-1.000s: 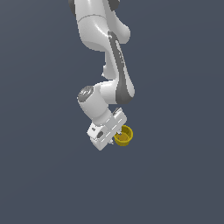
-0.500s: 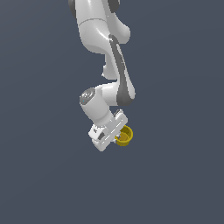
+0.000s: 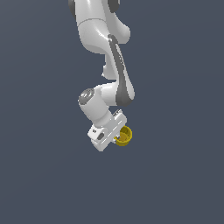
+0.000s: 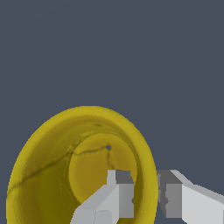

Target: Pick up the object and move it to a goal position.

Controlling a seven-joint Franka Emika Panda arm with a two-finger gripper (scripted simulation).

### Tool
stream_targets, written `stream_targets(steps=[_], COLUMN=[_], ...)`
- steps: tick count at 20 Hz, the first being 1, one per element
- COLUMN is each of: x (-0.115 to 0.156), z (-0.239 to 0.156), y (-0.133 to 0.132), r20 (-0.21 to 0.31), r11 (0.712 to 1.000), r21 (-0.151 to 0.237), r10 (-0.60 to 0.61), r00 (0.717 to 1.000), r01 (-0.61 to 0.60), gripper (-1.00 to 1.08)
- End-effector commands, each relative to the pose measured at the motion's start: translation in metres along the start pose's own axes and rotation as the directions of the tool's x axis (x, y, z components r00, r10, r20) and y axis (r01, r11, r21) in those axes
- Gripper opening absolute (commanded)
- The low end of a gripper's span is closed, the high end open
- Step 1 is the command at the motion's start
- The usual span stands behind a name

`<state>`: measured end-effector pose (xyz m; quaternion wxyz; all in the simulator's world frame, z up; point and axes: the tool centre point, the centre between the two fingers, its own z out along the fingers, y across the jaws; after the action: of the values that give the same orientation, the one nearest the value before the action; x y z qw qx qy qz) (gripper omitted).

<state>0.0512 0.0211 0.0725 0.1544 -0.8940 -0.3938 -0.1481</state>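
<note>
One yellow cup [image 4: 65, 175] (hollow side seen), wall clamped between gripper [image 4: 146, 199] fingers [image 4: 118, 197], held beside the wrist.

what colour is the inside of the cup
Yellow, same as its outside; the cup shows best in the wrist view, pinched by the gripper.

Your white arm [image 3: 109, 52] hangs down from the top of the exterior view, bends at a grey-banded elbow, and ends in a wrist angled toward the exterior view's right. The claw [image 4: 146, 197] is closed on the wall of the yellow cup [image 4: 52, 175] (one finger [image 4: 116, 197] inside the rim, the other finger [image 4: 183, 201] outside).
</note>
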Motion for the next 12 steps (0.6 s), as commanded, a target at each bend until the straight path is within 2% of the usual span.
stream_targets(steps=[1,12], x=[-0.002,-0.017], z=[-0.006,-0.049], y=[0.007,0.064], r20=[-0.001,0.001], r11=[1.0,1.0], r21=[-0.003,-0.003], r10=[0.001,0.001], r00=[1.0,1.0], r01=[-0.001,-0.001], gripper=[-1.0,-1.0])
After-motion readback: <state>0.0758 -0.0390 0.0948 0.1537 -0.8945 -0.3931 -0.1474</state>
